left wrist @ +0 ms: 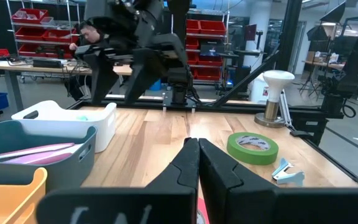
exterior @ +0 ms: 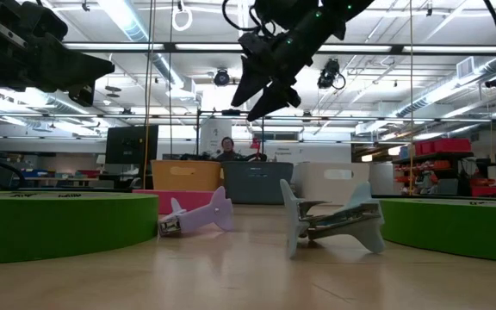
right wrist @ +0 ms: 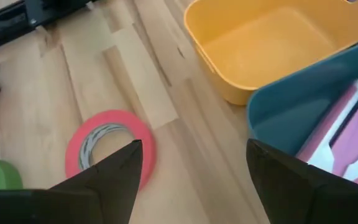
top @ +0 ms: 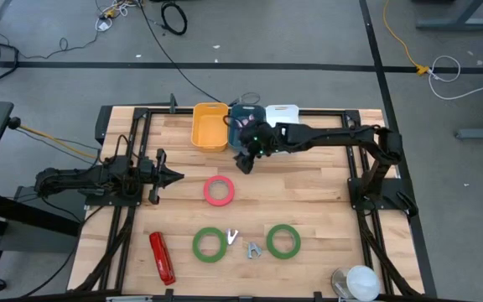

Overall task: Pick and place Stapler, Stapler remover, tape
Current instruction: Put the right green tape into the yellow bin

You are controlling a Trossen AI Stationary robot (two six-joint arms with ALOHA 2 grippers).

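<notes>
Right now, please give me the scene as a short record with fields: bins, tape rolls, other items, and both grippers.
bins: yellow bin, teal bin and white bin in a row at the table's far edge
teal bin contents: a pink object
tape rolls: pinkish-red roll mid-table; two green rolls nearer the front
other items: red stapler front left; two staple removers between the green rolls
right gripper: open, empty, raised beside the teal bin
left gripper: shut, empty, waiting at left
</notes>
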